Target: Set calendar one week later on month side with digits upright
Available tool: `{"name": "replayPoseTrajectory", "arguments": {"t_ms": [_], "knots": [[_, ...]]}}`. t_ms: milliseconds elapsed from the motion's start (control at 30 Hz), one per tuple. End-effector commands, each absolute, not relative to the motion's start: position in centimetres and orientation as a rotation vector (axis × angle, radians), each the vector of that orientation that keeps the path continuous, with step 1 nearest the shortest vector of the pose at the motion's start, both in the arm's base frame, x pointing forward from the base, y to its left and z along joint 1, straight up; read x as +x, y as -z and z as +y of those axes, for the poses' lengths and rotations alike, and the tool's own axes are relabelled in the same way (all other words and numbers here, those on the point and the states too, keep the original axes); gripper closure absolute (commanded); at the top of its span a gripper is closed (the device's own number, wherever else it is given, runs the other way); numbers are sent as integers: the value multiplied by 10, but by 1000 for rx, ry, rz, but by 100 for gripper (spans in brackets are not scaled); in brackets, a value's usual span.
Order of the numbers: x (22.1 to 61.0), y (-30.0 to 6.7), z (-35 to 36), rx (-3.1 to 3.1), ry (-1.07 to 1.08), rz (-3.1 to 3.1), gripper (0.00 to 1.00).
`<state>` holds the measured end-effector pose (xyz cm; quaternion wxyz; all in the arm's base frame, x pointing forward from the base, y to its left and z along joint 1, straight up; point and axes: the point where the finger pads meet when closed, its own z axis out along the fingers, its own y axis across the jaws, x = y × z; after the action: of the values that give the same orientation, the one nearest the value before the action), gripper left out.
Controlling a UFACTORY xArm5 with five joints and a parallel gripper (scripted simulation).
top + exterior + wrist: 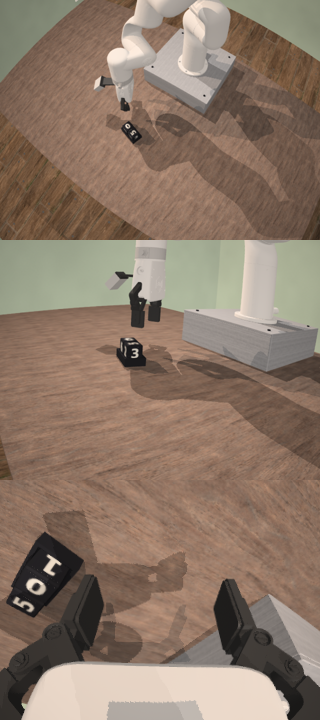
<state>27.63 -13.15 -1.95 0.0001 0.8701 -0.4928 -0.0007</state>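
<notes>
The calendar is a black tray (128, 136) on the wooden table with two black cubes standing side by side in it. In the top view the far cube (127, 126) shows 0 on top and the near cube (134, 133) shows 5 on top. In the exterior view the near cube (134, 350) shows a 3 on its end face, and the tray (131, 360) lies flat. The wrist view has the calendar (43, 574) at the upper left, with 1, 0 and 5 visible. My gripper (124, 105) (145, 317) (159, 591) is open and empty, hanging above the table just beyond the calendar, toward the arm's base.
The arm's grey base block (189, 77) (248, 338) stands to the right of the calendar, and its corner shows in the wrist view (280, 623). A small grey camera box (113, 282) sticks out from the wrist.
</notes>
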Motion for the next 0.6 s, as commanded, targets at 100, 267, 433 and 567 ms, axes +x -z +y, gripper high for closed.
{"name": "replayPoseTrajectory", "arguments": {"t_ms": [100, 267, 433, 567], "knots": [[276, 21, -132, 2729, -7, -1556, 0], [275, 29, -132, 2729, -7, -1556, 0], [275, 33, -132, 2729, -7, -1556, 0], [275, 34, -132, 2729, -7, -1556, 0]]}}
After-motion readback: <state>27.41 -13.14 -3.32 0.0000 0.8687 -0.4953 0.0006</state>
